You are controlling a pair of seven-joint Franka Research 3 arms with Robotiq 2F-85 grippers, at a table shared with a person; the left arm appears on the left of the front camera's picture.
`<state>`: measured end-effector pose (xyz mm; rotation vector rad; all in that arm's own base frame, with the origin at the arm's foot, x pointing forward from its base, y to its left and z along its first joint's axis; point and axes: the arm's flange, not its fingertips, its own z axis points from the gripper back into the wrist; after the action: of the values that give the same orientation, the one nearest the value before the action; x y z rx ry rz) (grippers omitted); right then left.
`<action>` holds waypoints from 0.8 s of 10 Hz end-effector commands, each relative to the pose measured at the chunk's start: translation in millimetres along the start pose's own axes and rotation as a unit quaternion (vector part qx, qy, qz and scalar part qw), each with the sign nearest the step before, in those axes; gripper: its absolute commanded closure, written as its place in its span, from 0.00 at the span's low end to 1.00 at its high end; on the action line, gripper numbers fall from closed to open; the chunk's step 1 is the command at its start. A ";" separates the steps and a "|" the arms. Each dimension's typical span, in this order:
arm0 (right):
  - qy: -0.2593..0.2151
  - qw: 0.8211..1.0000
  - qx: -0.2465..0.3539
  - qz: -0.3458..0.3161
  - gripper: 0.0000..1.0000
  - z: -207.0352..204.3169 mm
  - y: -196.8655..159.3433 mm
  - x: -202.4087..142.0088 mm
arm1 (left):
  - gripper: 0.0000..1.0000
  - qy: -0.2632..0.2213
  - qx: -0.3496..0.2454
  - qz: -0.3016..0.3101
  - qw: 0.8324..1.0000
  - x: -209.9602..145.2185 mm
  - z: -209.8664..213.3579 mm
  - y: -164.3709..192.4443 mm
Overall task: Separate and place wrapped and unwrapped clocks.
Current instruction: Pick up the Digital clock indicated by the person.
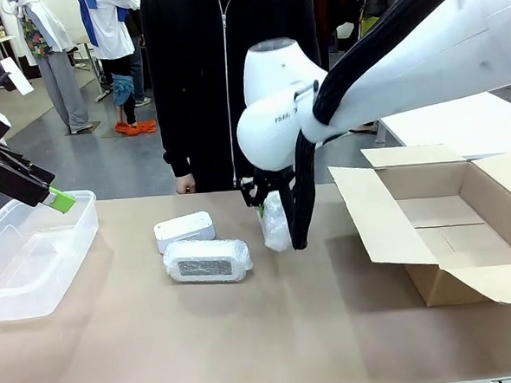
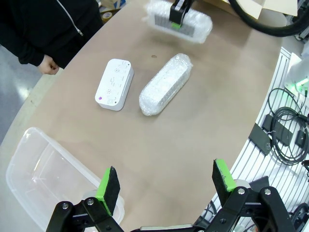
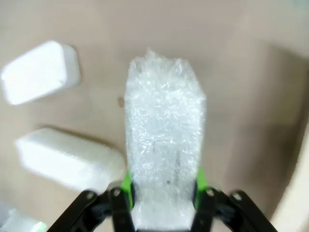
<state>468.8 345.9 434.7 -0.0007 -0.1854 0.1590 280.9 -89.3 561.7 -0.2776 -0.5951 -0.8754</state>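
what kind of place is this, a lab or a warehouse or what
Probably a robotics lab staged as a packing bench: a white robot arm works over the table, an open cardboard box and clear plastic tub sit ready, and loose cables hang alongside.

The near half of the bench [image 1: 248, 348] lies bare, and a clear strip runs between the plastic bin [image 1: 77, 246] and the bare clock [image 1: 184, 230] and lying wrapped clock [image 1: 208, 260] mid-bench. The right arm [image 1: 386, 53] slants over the middle, the right hand [image 1: 269, 204] clamping a second wrapped clock [image 1: 276, 229] upright just right of them, before the cardboard box [image 1: 466, 231], whose left flap [image 1: 370, 223] juts out. A person [image 1: 223, 81] stands at the far edge.
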 end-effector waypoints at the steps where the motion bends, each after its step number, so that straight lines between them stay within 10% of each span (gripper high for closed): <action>1: -0.024 0.999 0.019 0.014 0.84 69.0 -9.4 -33.8 | 0.00 -0.003 -0.005 0.002 1.000 -0.5 0.0 0.0; 8: -0.051 0.998 0.003 0.039 0.84 154.6 23.5 -77.3 | 0.00 -0.003 -0.005 0.002 1.000 -0.5 0.0 0.0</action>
<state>362.4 355.4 569.9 -0.0010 -0.2871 0.2283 280.9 -89.3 561.8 -0.2772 -0.5953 -0.8751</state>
